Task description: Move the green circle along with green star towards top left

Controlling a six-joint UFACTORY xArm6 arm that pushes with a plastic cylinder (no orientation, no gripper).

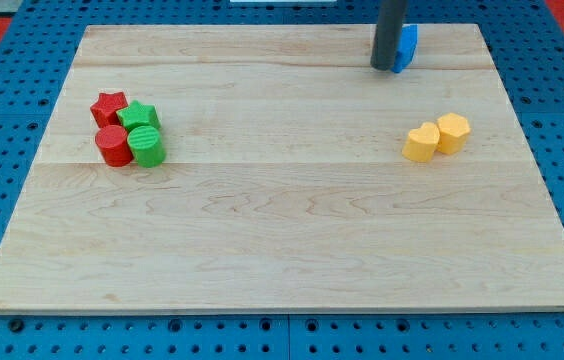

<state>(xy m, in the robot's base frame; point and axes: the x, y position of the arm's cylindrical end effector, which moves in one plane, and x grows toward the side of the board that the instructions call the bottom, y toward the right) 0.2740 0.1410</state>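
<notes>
Over at the view's left, the green circle (146, 146) touches the green star (139, 116), packed with a red star (109, 106) and red circle (114, 145) on the wooden worktop (292, 240). Well apart, my tip (384, 67) stands at the view's top, against a blue block (407, 45), shape unclear. No pincer shows, so its state cannot be told. Two yellow blocks (437, 138) touch at the right.
</notes>
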